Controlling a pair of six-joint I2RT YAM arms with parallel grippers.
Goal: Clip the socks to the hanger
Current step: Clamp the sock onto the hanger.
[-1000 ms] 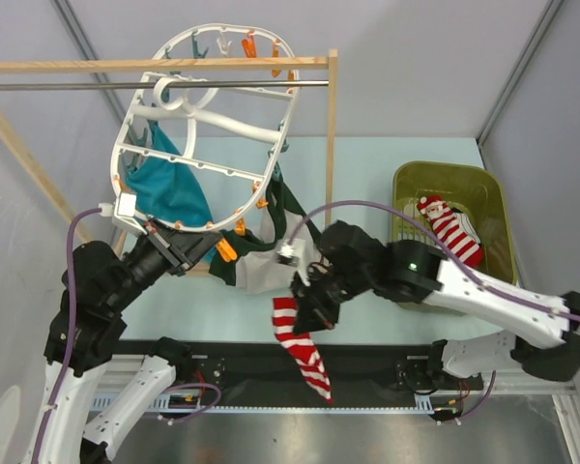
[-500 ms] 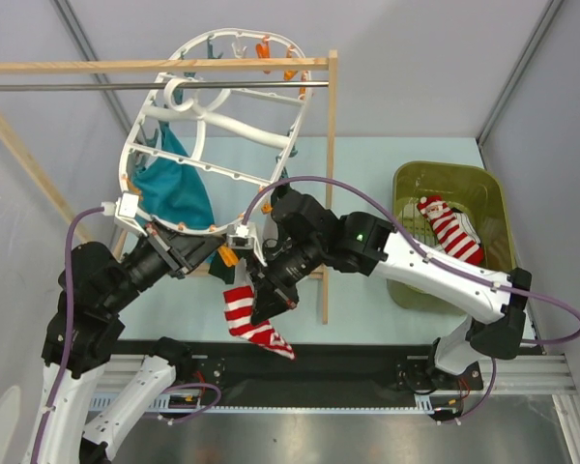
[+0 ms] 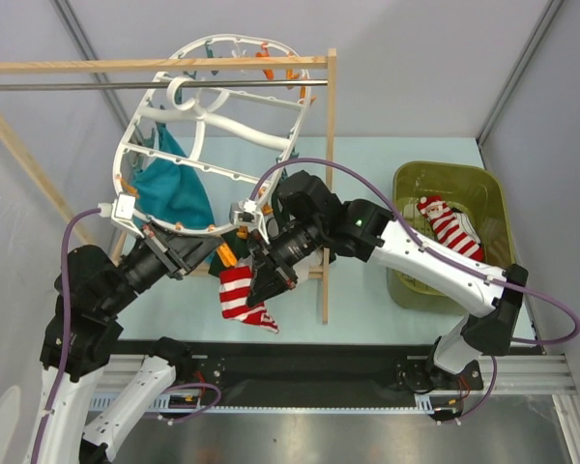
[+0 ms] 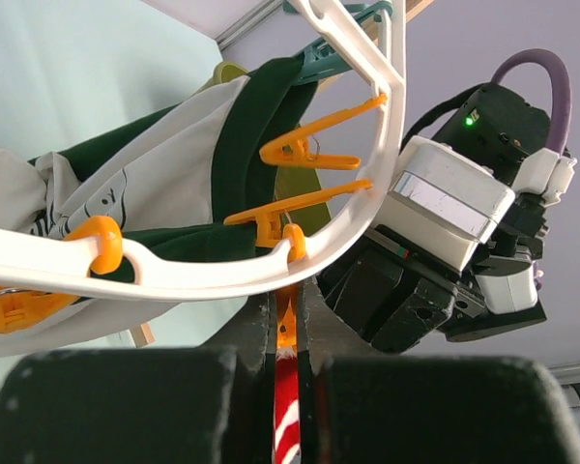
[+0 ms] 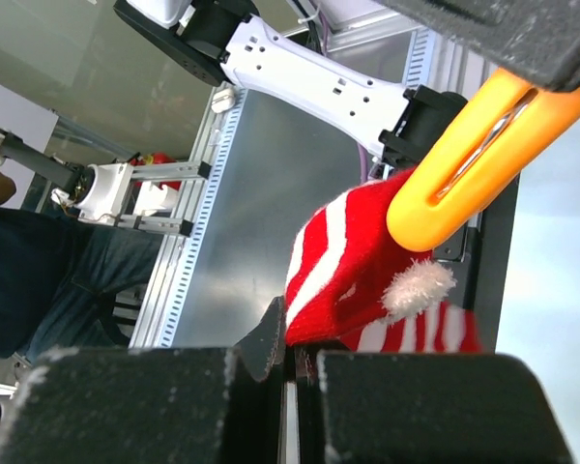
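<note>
left claw point(image 3: 201, 249): narrow, pinching orange clip point(image 4: 286, 324) under hanger point(image 4: 174, 275) near rim | right claw point(image 5: 291, 350): clamped on red-and-white sock point(image 5: 348, 271), just below that clip

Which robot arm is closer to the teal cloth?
Left. The left end effector grips an orange clip just below the teal cloth; the right end effector holds a striped sock further right.

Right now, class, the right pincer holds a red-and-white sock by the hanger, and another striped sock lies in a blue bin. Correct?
Not quite. The bin is olive green, not blue; the top view shows it. The right pincer does hold a red-and-white sock by the hanger, and another striped sock lies in that bin.
</note>
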